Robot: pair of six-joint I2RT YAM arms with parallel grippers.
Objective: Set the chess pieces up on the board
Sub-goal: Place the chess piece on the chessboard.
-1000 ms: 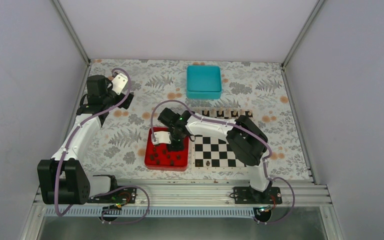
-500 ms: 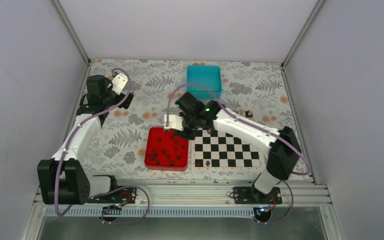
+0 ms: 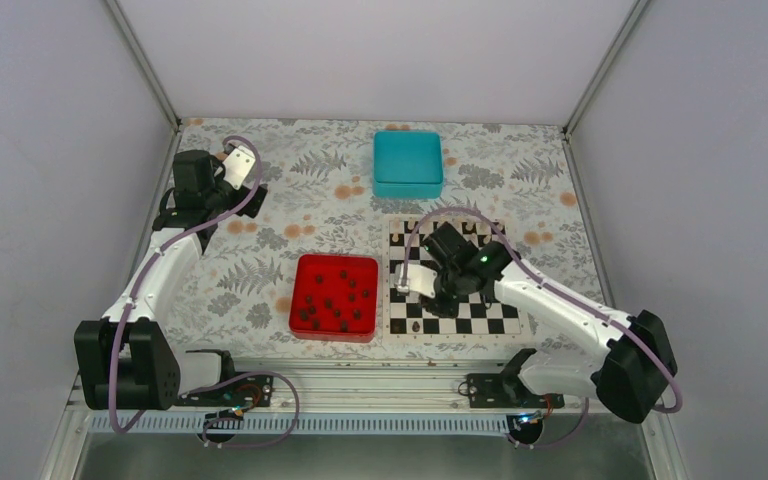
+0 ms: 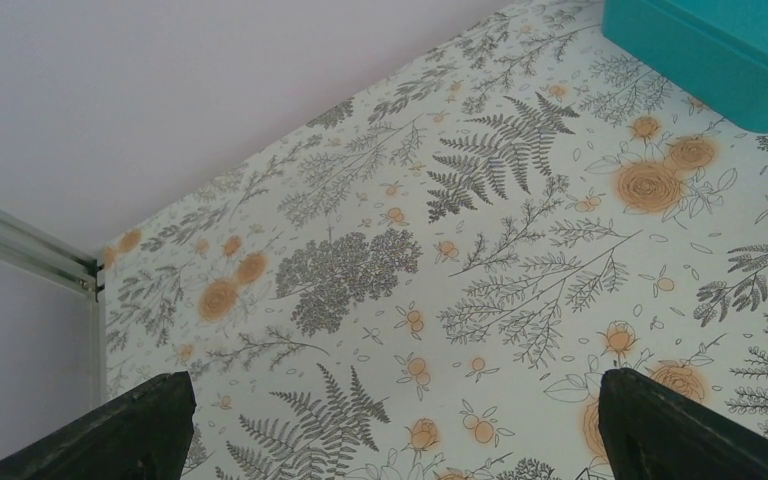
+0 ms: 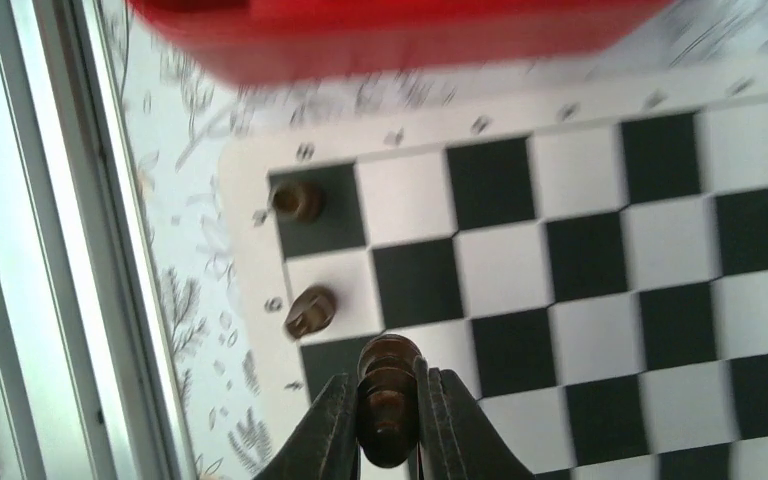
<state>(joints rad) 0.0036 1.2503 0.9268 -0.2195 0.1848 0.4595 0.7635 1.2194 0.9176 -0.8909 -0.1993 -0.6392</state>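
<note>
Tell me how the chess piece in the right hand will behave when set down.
Probably rigid: the chess piece shows no flex in the right hand. Likely light, being smaller than a board square. Narrow and rounded, it may tip and roll.

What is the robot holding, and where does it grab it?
The right end effector pinches one dark chess piece by its sides. The left end effector holds nothing.

The right pincer (image 5: pixel 388 392) clamps a dark piece (image 5: pixel 388 405); board (image 5: pixel 600 260) beneath.
</note>
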